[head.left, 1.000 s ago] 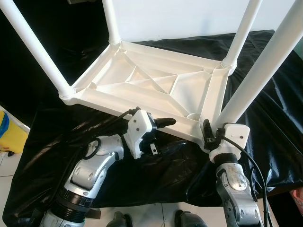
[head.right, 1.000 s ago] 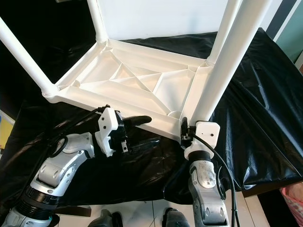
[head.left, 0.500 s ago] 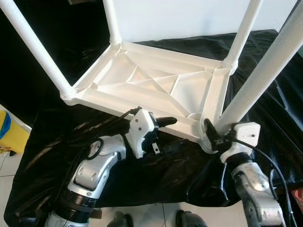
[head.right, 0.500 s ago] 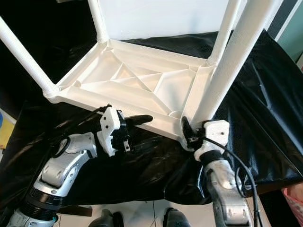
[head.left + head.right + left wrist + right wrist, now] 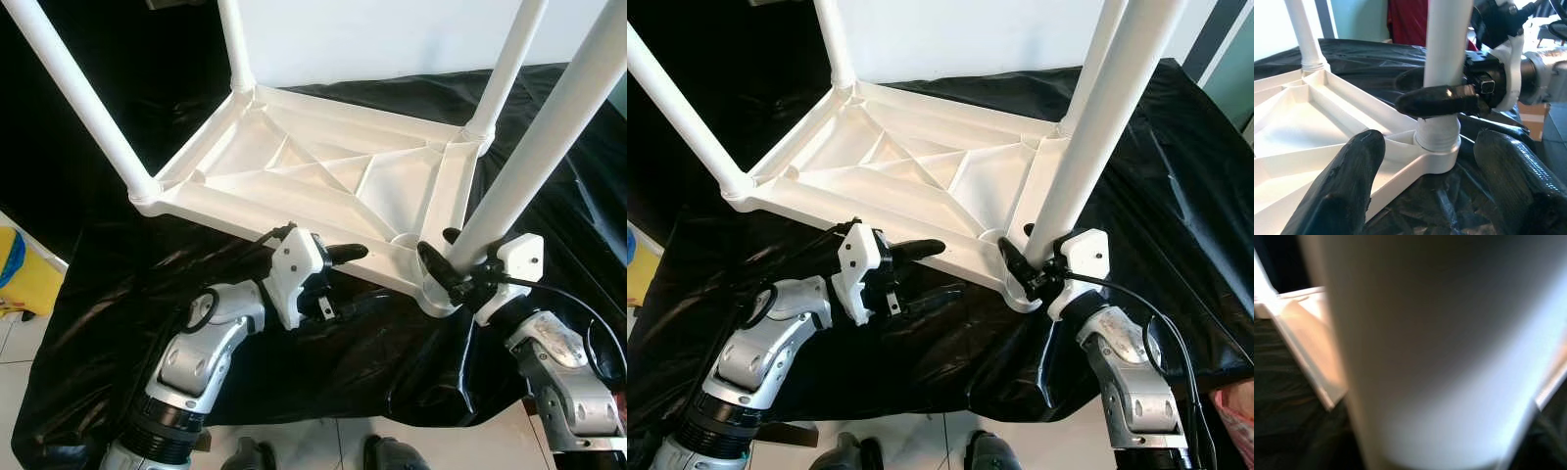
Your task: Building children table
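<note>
Four legs [image 5: 537, 162] in upturned tabletop [image 5: 323, 181]

The upturned table [image 5: 323, 176] is plain white, its ribbed underside and its four legs [image 5: 534, 147] alike. It lies on a glossy black sheet [image 5: 343, 362] that covers the surface. Both arms are silver with white wrist housings and black fingers [image 5: 1342, 191]. At the left edge of the frame sits a yellow object [image 5: 24, 279] with a blue patch. The floor tiles [image 5: 20, 343] are white.

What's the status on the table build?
Right gripper shut on near-right leg at its socket. Left gripper open astride tabletop's near rim. Nothing blocking.
</note>
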You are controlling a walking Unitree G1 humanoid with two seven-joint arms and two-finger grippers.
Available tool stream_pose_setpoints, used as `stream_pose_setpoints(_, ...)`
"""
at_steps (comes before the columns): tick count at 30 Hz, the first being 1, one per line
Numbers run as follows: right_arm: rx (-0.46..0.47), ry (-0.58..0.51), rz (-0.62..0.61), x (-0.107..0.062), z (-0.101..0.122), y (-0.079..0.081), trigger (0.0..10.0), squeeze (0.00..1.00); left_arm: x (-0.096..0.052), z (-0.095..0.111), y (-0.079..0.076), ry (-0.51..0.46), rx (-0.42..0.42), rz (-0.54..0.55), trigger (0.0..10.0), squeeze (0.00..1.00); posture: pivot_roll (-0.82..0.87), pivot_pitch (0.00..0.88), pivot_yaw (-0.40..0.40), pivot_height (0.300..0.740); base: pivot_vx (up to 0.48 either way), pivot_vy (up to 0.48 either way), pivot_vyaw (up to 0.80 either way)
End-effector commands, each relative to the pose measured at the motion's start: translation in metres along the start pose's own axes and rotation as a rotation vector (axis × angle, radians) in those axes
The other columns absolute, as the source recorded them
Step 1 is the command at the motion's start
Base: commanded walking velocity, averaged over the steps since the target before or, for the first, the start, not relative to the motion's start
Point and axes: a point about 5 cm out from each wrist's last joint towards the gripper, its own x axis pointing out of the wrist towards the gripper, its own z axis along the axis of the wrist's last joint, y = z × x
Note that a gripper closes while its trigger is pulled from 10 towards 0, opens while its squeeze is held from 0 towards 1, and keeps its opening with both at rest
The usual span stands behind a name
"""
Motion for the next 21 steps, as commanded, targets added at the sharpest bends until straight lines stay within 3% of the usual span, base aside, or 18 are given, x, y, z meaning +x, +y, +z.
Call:
stream_pose_setpoints(1, 0.023, -0.016, -0.079, -0.006, -0.0033, 0.0017, 10.0, 1.0, -0.0044, -0.0014, 0.0056, 0.011, -0.013, 0.162, 10.0, 0.0, -0.12, 0.167, 0.04, 0.74, 0.0, 0.0, 0.0)
stream_pose_setpoints(7, 0.023, -0.036, -0.104, -0.0083, -0.0038, 0.0087, 10.0, 1.0, -0.0052, -0.0018, 0.0032, 0.013, -0.022, 0.157, 10.0, 0.0, -0.13, 0.173, 0.056, 0.74, 0.0, 0.0, 0.0)
stream_pose_setpoints(8, 0.023, -0.044, -0.113, -0.0087, -0.0037, 0.0098, 10.0, 0.0, -0.0046, -0.0018, 0.0028, 0.013, -0.025, 0.15, 10.0, 0.0, -0.14, 0.175, 0.067, 0.74, 0.0, 0.0, 0.0)
stream_pose_setpoints(9, 0.027, -0.047, -0.114, -0.0091, -0.0037, 0.0103, 10.0, 0.0, -0.0038, -0.0017, 0.0028, 0.013, -0.028, 0.142, 10.0, 0.0, -0.14, 0.175, 0.07, 0.74, 0.0, 0.0, 0.0)
stream_pose_setpoints(10, 0.026, -0.05, -0.118, -0.0094, -0.0036, 0.0097, 10.0, 0.81, -0.0032, -0.0013, 0.003, 0.013, -0.028, 0.134, 10.0, 0.0, -0.14, 0.177, 0.079, 0.74, 0.0, 0.0, 0.0)
stream_pose_setpoints(11, 0.025, -0.053, -0.122, -0.0096, -0.0033, 0.0087, 10.0, 1.0, -0.0028, -0.0011, 0.0034, 0.014, -0.028, 0.13, 10.0, 0.0, -0.14, 0.177, 0.079, 0.74, 0.0, 0.0, 0.0)
stream_pose_setpoints(15, 0.021, -0.056, -0.126, -0.0095, -0.0026, 0.0075, 10.0, 1.0, -0.0024, -0.0011, 0.0044, 0.017, -0.026, 0.125, 10.0, 0.0, -0.14, 0.177, 0.088, 0.74, 0.0, 0.0, 0.0)
stream_pose_setpoints(16, 0.01, -0.055, -0.107, -0.0089, -0.0016, 0.0072, 10.0, 0.0, -0.0024, -0.0008, 0.005, 0.018, -0.027, 0.125, 10.0, 0.0, -0.14, 0.176, 0.09, 0.74, 0.0, 0.0, 0.0)
stream_pose_setpoints(18, 0.001, -0.054, -0.092, -0.0085, -0.001, 0.0069, 10.0, 0.0, -0.0025, -0.0004, 0.0054, 0.019, -0.028, 0.123, 10.0, 0.0, -0.14, 0.176, 0.09, 0.74, 0.0, 0.0, 0.0)
stream_pose_setpoints(21, -0.002, -0.025, 0.044, -0.0072, 0.0028, 0.0009, 10.0, 0.0, -0.0028, 0.0002, 0.0051, 0.021, -0.025, 0.116, 10.0, 0.0, -0.15, 0.171, 0.089, 0.74, 0.0, 0.0, 0.0)
